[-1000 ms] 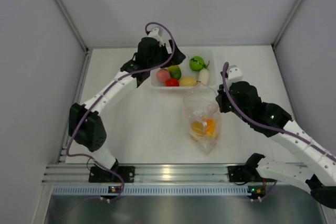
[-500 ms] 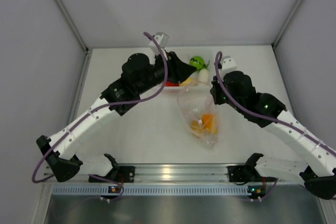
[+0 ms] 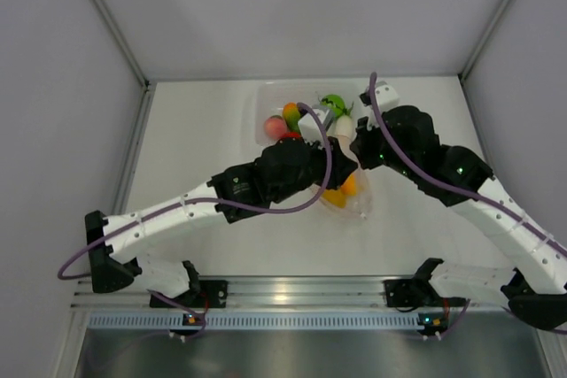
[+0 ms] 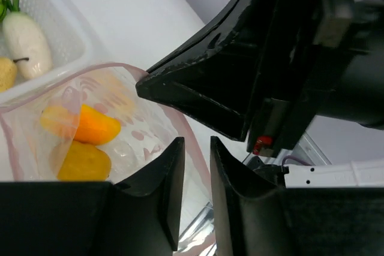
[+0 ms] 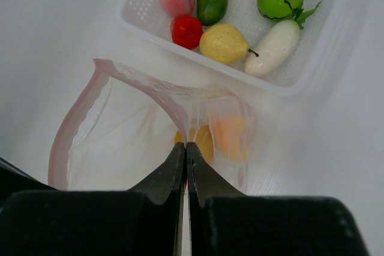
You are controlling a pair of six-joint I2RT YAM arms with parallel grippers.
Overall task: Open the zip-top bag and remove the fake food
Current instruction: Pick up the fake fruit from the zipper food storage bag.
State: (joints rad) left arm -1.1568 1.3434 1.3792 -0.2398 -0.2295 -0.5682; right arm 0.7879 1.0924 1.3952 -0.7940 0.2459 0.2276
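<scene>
tub (image 5: 144, 10): clear, rectangular, mesh floor | table (image 3: 195, 148): white, tub near far edge

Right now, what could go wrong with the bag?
The right hand pinches only a thin bit of rim on the zip-top bag, so it might slip free. The left hand isn't fully closed and could miss the pink strip. Both hands sit very close and might bump.
</scene>
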